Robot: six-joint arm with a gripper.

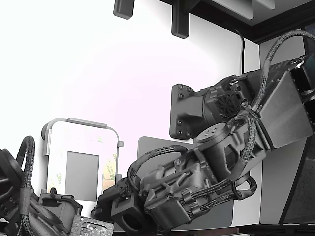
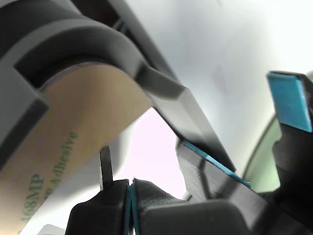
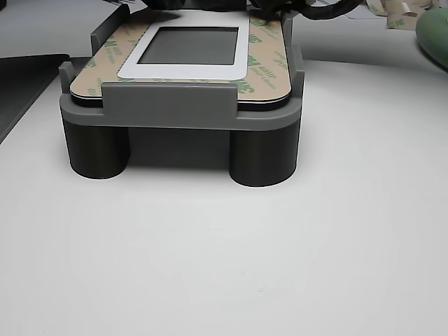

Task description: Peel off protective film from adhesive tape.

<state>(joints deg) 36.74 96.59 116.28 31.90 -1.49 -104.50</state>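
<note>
The protective film [image 2: 73,147] is a tan liner with green print, lying flat around the white plate [image 3: 189,70] in the grey fixture [image 3: 168,105]. It also shows in the other view [image 3: 266,77] and in the exterior view [image 1: 110,169]. In the wrist view my gripper [image 2: 131,196] has its two blue pads pressed together, with nothing visible between them. It sits just off the film's rounded corner. A thin dark tab [image 2: 105,164] stands up from one finger. In the exterior view my gripper [image 1: 109,196] is at the plate's near right corner.
Another gripper with blue pads [image 2: 288,100] stands open beside mine in the wrist view. A second arm [image 1: 29,206] is at the exterior view's lower left. A dark grey mat [image 1: 147,147] lies under my arm. A grey square patch [image 3: 192,45] sits inside the plate.
</note>
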